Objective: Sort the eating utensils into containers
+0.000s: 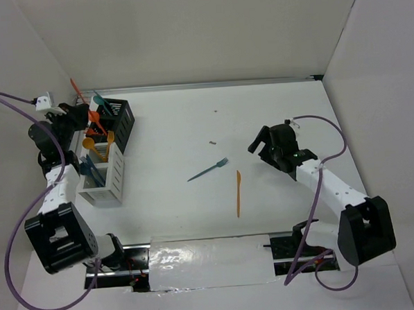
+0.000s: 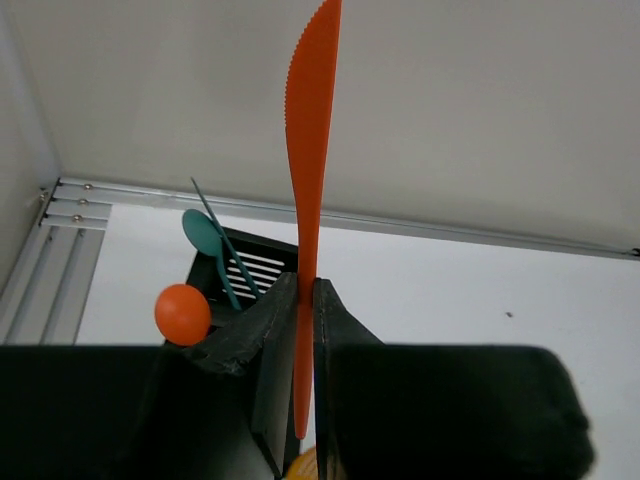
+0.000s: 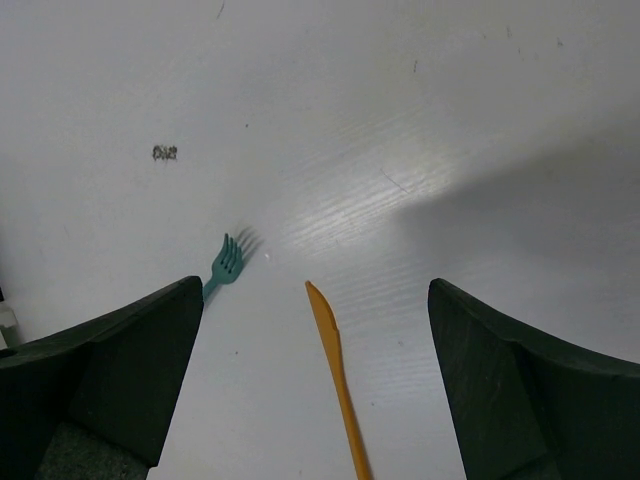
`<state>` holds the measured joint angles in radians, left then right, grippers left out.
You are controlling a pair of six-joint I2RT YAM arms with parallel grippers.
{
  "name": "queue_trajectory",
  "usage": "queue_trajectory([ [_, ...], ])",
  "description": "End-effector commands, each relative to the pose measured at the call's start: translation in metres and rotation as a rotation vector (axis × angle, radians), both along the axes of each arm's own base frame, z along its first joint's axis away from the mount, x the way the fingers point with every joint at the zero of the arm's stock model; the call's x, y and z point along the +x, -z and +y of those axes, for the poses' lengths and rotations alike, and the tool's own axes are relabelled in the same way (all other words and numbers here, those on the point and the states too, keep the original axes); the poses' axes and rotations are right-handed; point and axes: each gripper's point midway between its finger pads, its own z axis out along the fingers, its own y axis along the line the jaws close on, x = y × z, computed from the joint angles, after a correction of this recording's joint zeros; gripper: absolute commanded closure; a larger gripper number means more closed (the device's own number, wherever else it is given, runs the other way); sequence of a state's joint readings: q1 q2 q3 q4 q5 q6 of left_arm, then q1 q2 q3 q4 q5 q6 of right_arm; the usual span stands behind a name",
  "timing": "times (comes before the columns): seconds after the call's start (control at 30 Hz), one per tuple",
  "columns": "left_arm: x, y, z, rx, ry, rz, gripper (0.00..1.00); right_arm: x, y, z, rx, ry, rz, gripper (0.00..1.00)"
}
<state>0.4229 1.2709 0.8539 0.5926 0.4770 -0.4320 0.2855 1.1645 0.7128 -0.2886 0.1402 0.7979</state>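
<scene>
My left gripper is shut on an orange knife, which stands upright between its fingers, serrated blade up. It hovers just left of the black caddy, which holds a teal spoon, an orange spoon and other utensils. The white caddy stands just in front of it with yellow and blue utensils. A teal fork and a yellow-orange knife lie on the table's middle. My right gripper is open and empty above them; both show between its fingers in the right wrist view: the fork and the knife.
White walls close in the table at the left, back and right. A metal rail runs along the back edge. A small dark speck lies on the table near the middle. A taped strip lies at the near edge between the arm bases.
</scene>
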Motion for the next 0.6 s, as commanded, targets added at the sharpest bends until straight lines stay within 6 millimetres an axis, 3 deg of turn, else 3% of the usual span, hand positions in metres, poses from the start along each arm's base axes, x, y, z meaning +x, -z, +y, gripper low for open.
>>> queue_trajectory([
  [0.0, 0.004, -0.034, 0.005, 0.153, 0.034, -0.195, 0.77, 0.037, -0.034, 0.005, 0.031, 0.033, -0.117, 0.0],
  [0.2, 0.024, -0.004, 0.015, 0.222, 0.028, -0.18, 0.77, 0.055, -0.021, 0.009, 0.012, 0.035, -0.089, 0.0],
  [0.57, 0.047, 0.021, 0.021, 0.306, 0.049, -0.164, 0.76, 0.066, -0.016, 0.015, 0.022, 0.032, -0.071, 0.0],
])
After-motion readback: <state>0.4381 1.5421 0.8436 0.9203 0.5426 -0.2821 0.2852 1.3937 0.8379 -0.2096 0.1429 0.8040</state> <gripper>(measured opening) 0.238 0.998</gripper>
